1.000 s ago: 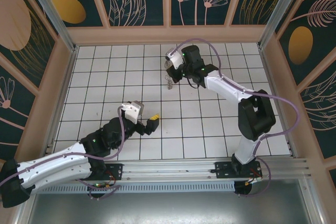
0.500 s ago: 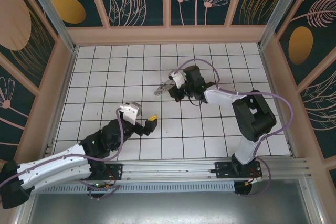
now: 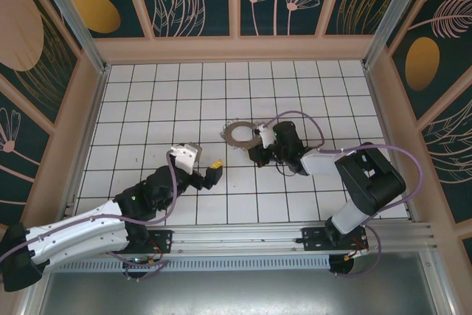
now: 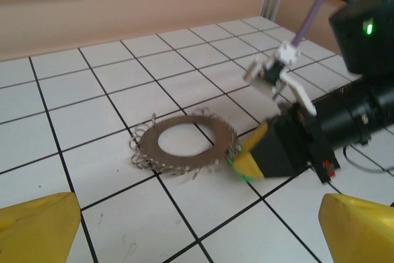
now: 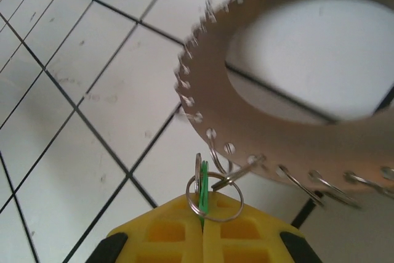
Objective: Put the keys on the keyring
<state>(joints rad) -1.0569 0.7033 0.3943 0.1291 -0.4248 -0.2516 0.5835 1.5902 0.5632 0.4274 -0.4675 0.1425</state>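
Top view: the keyring [image 3: 240, 134], a flat brown-grey band with small wire loops [image 3: 230, 125] round its rim, lies on the white tiled floor [image 3: 147, 108] near mid-table, ahead of both arms.

Right arm: folded low, forearm reaching left. The right gripper [image 3: 254, 151] sits just beside the near-right edge of the keyring. In the right wrist view the right gripper [image 5: 203, 232] has its yellow fingers [image 5: 166, 235] pressed together, pinching the key [image 5: 202, 200], a thin green sliver standing on edge between the tips. A small silvery ring [image 5: 217, 199] hangs on the key just above the fingertips. The keyring [image 5: 265, 140] fills the upper right, its rim loops [image 5: 295, 180] pointing toward the gripper. One loop overlaps the silvery ring; the picture is too blurred to tell whether it is threaded through or merely touching.

Left wrist view: the keyring [image 4: 188, 146] looks flat on the tiles, straddling a grout line. The right gripper [image 4: 249, 161] tip meets its right edge, with a trace of green at the tip.

Left arm: the left gripper [image 3: 214, 170] hovers near the keyring, on its near-left side, apart from it. Its jaws are spread wide and hold nothing. Its yellow fingertips [image 4: 43, 226] sit at the lower corners of the left wrist view, with bare tile between them.
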